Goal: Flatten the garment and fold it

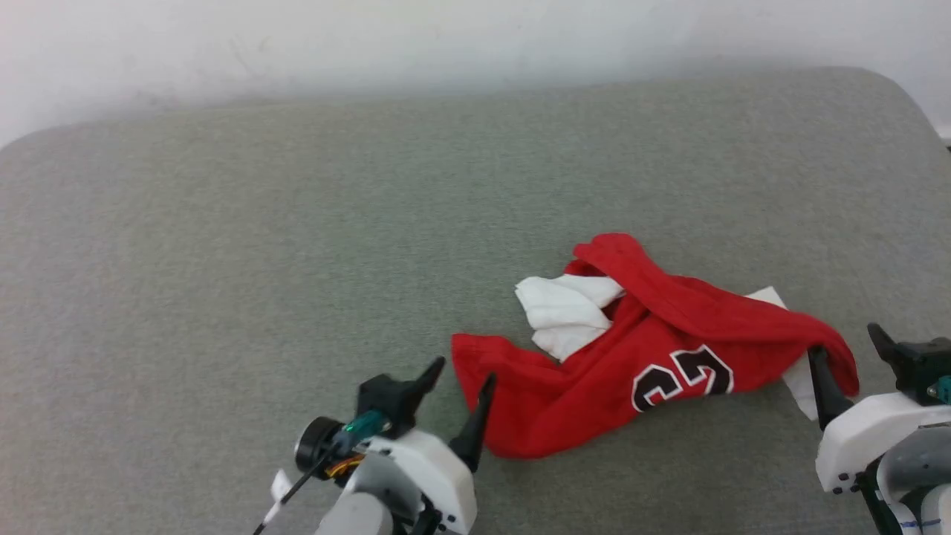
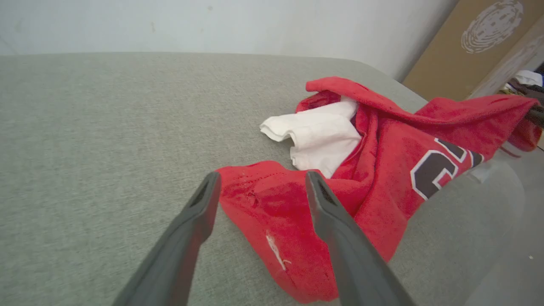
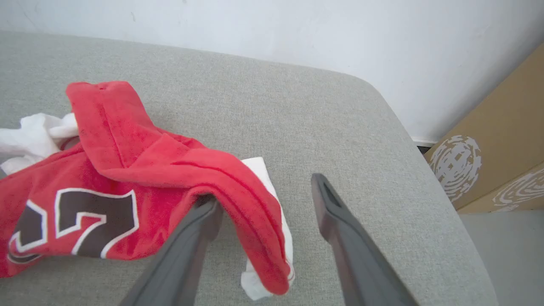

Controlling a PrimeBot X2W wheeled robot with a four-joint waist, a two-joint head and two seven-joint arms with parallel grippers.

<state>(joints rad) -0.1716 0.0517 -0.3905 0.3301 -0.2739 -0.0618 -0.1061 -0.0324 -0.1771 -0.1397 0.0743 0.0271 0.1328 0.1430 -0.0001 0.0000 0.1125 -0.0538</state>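
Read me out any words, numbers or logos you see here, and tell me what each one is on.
"2" (probably): black character outlined in white, on the crumpled red garment.
Unreadable: second character beside it, partly folded away.
No words: pale round emblem printed on the cardboard box.

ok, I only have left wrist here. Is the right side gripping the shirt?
Observer: No, the right gripper is open; the shirt drapes over the tip of one finger.
Operator: Other finger?
Observer: Apart from the cloth, above bare grey surface.
Operator: Where's the second sleeve?
Observer: A white sleeve pokes out from under the red fold, right beside the draped finger.
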